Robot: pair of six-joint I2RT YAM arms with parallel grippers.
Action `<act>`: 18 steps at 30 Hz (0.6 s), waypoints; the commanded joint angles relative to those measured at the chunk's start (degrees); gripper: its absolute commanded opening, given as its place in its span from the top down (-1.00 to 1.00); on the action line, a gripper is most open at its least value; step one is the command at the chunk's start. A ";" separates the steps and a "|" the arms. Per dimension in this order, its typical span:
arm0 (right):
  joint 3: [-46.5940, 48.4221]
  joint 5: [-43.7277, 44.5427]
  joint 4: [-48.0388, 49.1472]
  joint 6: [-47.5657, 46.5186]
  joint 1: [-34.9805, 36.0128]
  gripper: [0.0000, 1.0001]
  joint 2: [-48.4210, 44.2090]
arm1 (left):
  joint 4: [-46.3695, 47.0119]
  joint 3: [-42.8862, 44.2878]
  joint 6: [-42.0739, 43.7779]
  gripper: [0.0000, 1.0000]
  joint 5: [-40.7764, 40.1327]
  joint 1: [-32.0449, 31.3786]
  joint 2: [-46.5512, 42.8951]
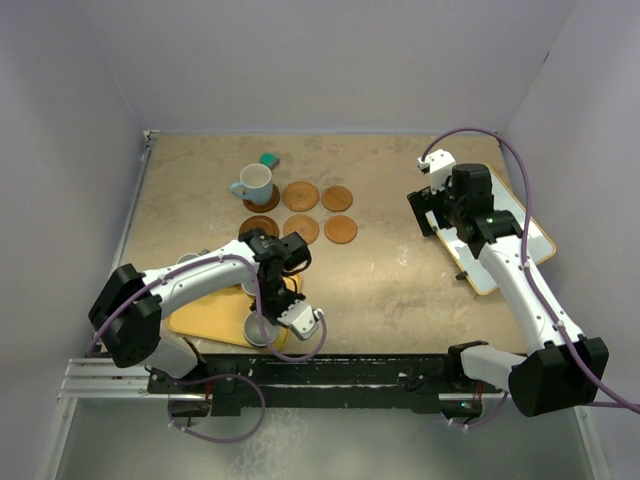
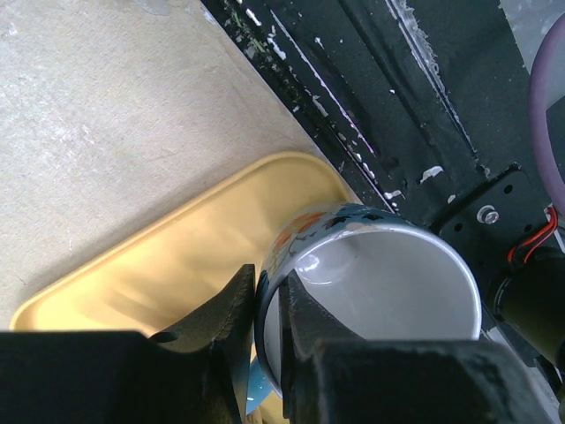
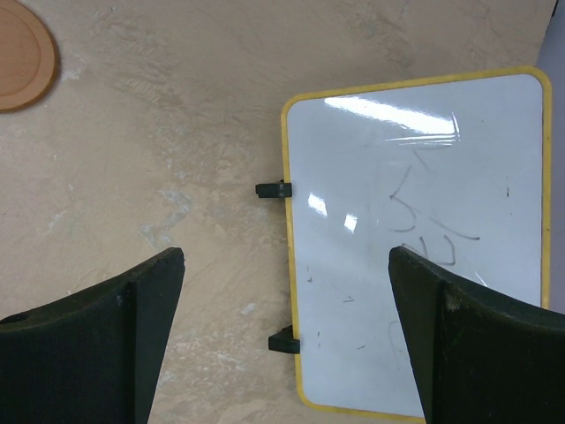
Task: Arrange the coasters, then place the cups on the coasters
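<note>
Six brown coasters lie in two rows at the back of the table; the back-left one carries a light blue cup, and the others, such as the coaster, are bare. Over the yellow tray my left gripper is shut on the rim of a cup with a white inside and patterned outside. One finger is outside the wall, the other inside. My right gripper hangs open and holds nothing, far from the cups; one coaster shows in its view.
A yellow-framed whiteboard lies at the right under the right gripper. A small teal block sits behind the blue cup. The left arm hides part of the tray; something light blue shows beneath the fingers. The black base rail runs beside the tray.
</note>
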 commanded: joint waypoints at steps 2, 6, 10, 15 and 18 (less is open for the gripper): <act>0.08 0.68 2.06 -0.77 -0.20 -1.00 0.26 | -2.36 1.22 -1.10 0.80 4.74 -0.27 -1.06; 0.08 0.68 2.07 -0.80 -0.20 -1.00 0.34 | -3.05 1.89 -1.11 0.90 5.83 -0.38 -0.79; 0.13 0.84 2.03 -0.88 -0.15 -1.00 0.35 | -4.15 2.52 -1.19 0.94 5.94 -0.36 0.00; 0.08 0.88 2.07 -0.88 -0.20 -1.00 0.67 | -6.79 4.48 -1.68 0.94 6.09 -0.38 1.55; 0.08 0.94 2.14 -0.88 -0.11 -1.00 0.78 | -7.73 5.51 -1.77 0.94 6.79 -0.38 1.50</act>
